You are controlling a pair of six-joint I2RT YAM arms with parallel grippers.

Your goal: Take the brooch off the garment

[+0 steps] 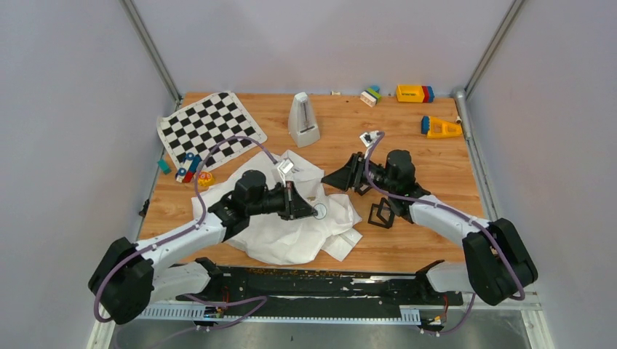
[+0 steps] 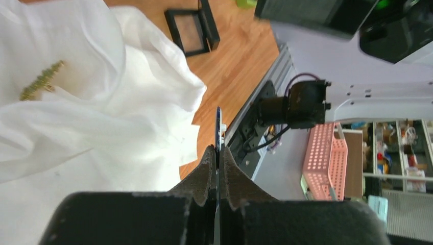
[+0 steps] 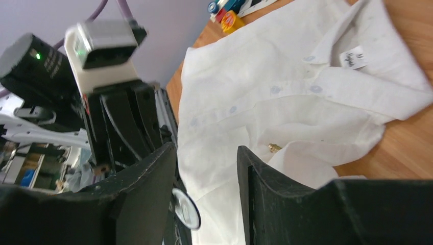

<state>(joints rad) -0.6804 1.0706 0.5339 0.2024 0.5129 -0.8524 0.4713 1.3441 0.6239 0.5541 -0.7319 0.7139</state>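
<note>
The white garment (image 1: 291, 233) lies crumpled at the table's near middle. The brooch (image 2: 42, 80), a tiny greenish-gold glittering sprig, sits on a fold of the garment (image 2: 76, 127). It also shows as a gold speck in the right wrist view (image 3: 274, 148), just beyond the right finger. My left gripper (image 1: 311, 210) hovers over the cloth, shut on a thin round white disc with a dark rim (image 1: 320, 211), seen edge-on in the left wrist view (image 2: 218, 127). My right gripper (image 1: 336, 177) is open and empty at the garment's far right edge, facing the left gripper.
A black square open box (image 1: 381, 214) stands right of the garment. A chequered mat (image 1: 209, 125) and small toy blocks (image 1: 188, 169) lie at the far left. A white metronome-like block (image 1: 303, 120) and yellow-blue toys (image 1: 415, 93) sit at the back.
</note>
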